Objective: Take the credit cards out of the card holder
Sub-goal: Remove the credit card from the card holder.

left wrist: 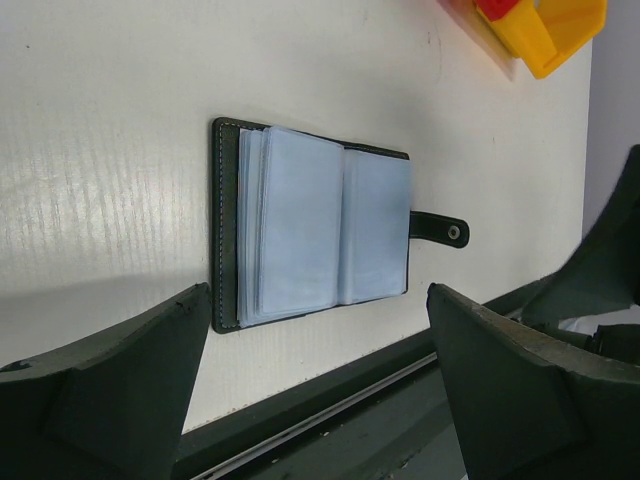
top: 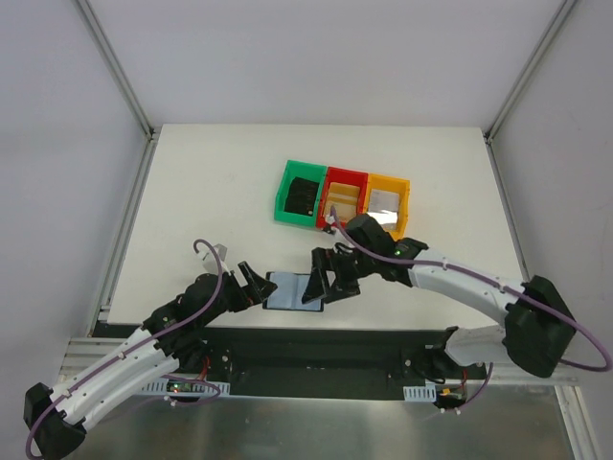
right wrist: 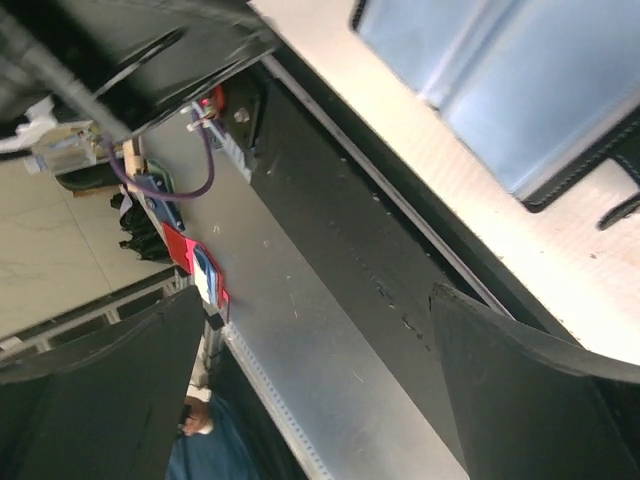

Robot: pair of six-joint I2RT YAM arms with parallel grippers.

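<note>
Grips nothing: left gripper spread wide just off the left edge of the card holder, right gripper just as wide at its right edge. Lies open and flat close to the near edge of the table, clear sleeves up, closure tab unfastened. Leaves bare room leftward and behind, up to the green bin, red bin and yellow bin mid-table.

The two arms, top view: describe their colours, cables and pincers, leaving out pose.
The left arm and right arm both have white link shells joined by bulky black joint housings. A lilac-grey cable runs along each, looping free in places. The left pincer and right pincer are matte dark, each with two broad wedge-shaped fingers.
</note>
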